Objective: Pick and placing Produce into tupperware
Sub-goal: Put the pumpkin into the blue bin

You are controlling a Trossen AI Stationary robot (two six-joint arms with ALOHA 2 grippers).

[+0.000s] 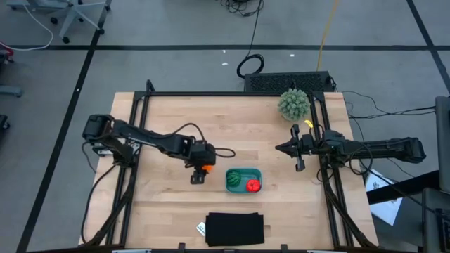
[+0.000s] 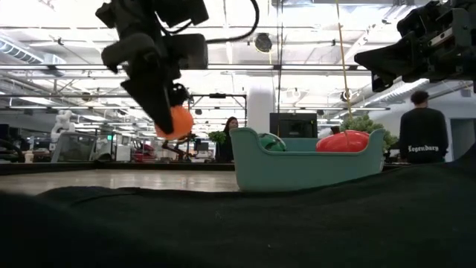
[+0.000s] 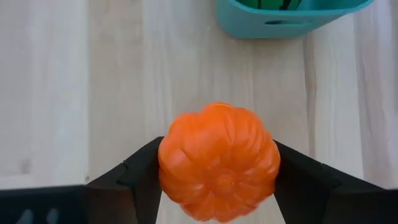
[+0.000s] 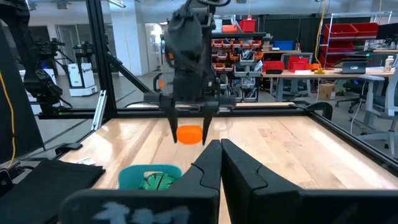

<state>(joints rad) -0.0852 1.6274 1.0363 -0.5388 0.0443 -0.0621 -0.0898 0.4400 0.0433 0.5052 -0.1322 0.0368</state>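
The orange ribbed ball [image 3: 217, 162] sits between the fingers of my left gripper [image 1: 199, 174], just left of the teal tupperware [image 1: 243, 180]. In the tupperware lie the striped green watermelon [image 1: 233, 180] and the red tomato-like piece [image 1: 253, 185]. In the low view the orange ball [image 2: 175, 123] hangs above the tabletop, left of the tupperware [image 2: 305, 167]. My right gripper [image 4: 221, 155] is shut on nothing and waits near the table's right edge, above the wood. My left gripper pinches the orange ball by its two opposite sides [image 3: 166, 168] between its two fingers [image 3: 140, 183]. The fingers come from above, slanting steeply down. The ball is lifted clear of the table.
A pale-green spiky ball [image 1: 294, 104] stands at the far right of the table. A flat black rectangle [image 1: 235, 228] lies at the near edge, in front of the tupperware. Bare wood lies between the two arms. People stand in the room beyond the table.
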